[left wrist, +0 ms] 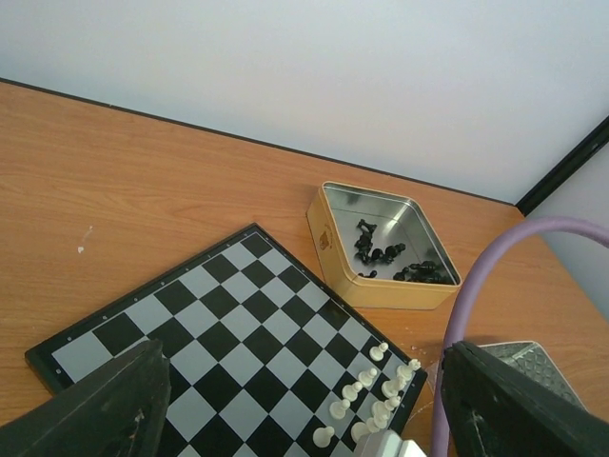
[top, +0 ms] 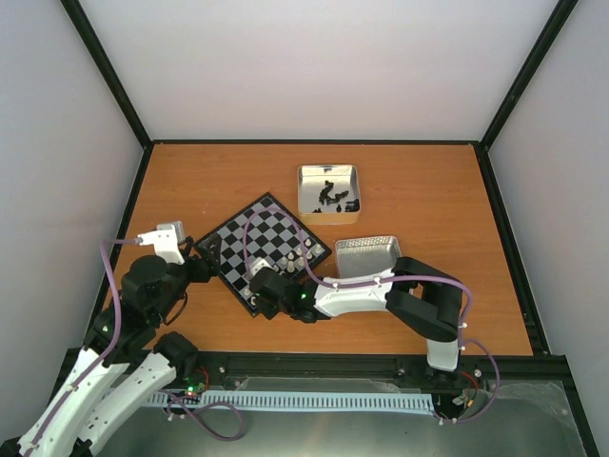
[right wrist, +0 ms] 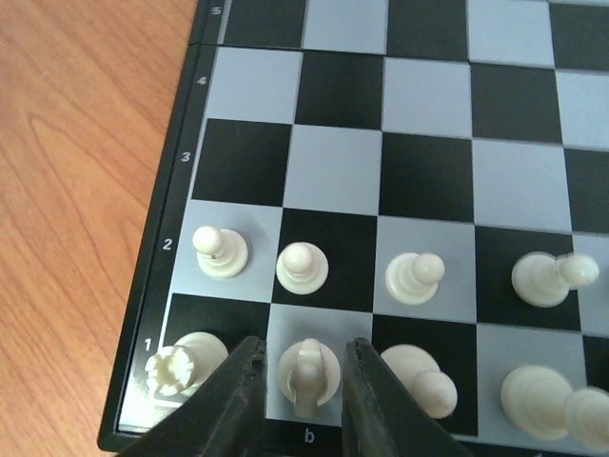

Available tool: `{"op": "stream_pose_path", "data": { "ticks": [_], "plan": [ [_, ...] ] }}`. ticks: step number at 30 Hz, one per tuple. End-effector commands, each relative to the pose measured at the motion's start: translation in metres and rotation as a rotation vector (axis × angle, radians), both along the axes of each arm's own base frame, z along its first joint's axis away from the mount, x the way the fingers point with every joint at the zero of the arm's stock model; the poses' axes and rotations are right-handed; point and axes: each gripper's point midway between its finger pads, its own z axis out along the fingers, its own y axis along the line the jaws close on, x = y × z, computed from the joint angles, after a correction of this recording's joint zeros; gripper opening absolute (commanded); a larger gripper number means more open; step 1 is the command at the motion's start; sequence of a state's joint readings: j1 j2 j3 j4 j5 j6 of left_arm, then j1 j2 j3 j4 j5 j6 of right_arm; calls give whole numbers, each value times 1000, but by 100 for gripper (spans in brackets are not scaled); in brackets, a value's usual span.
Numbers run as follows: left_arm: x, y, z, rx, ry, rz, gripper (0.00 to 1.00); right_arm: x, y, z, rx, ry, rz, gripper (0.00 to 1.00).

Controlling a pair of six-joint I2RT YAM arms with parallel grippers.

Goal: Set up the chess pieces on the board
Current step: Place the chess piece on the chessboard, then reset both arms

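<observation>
Two ranks of white chessmen (right wrist: 303, 267) stand on the chessboard (top: 271, 238), on the rows its rim marks 1 and 2. The chessboard lies cornerwise on the table (top: 190, 181), left of centre and nearer the near edge than the far one.

The right tool (right wrist: 304, 350) is low over the board's near side. Its jaws sit on either side of the white piece on square b1 (right wrist: 309, 376), whose type cannot be told. That piece stands upright on its square, and a sliver of board shows between it and each finger. The tool is therefore released and only slightly parted. A rook (right wrist: 181, 367) stands on a1, just beside the tool's left finger. Four pawns occupy rank 2 in that view.

The left tool (left wrist: 304, 400) hovers at the board's left corner, jaws wide apart and grasping nothing.

A gold-sided tin (top: 328, 218) sits toward the far edge, near the table's middle, and holds black chessmen (top: 328, 198). A second tin (top: 366, 255), silver, lies against or just beside the board's right side; which of the two cannot be told.
</observation>
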State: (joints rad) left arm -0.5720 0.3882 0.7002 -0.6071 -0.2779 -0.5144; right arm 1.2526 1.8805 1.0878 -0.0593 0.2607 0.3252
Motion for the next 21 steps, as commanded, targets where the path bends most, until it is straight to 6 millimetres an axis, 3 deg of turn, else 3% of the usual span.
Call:
{"op": "stream_pose_path", "data": {
  "ticks": [1,5,9,12,15,18,21],
  "plan": [
    [0,0,1,-3,2,3,80,-2,9,23,48,-1,-11,30],
    [-4,-4,13,-29,-9,-31,89,3,5,69,117,-24,-59,42],
    [-8,-2,42,-15,-44,-42,98,2,-1,113,203,-40,-75,43],
    [-11,-3,59,-7,-65,-62,100,2,-15,140,248,-53,-108,45],
    [-16,-1,64,-2,-69,-70,100,11,-53,161,240,-120,-224,51],
    [-23,0,73,18,-116,-97,100,24,-113,167,169,-215,-388,56],
    [-32,8,91,20,-178,-89,100,31,-174,188,125,-302,-526,63]
  ]
}}
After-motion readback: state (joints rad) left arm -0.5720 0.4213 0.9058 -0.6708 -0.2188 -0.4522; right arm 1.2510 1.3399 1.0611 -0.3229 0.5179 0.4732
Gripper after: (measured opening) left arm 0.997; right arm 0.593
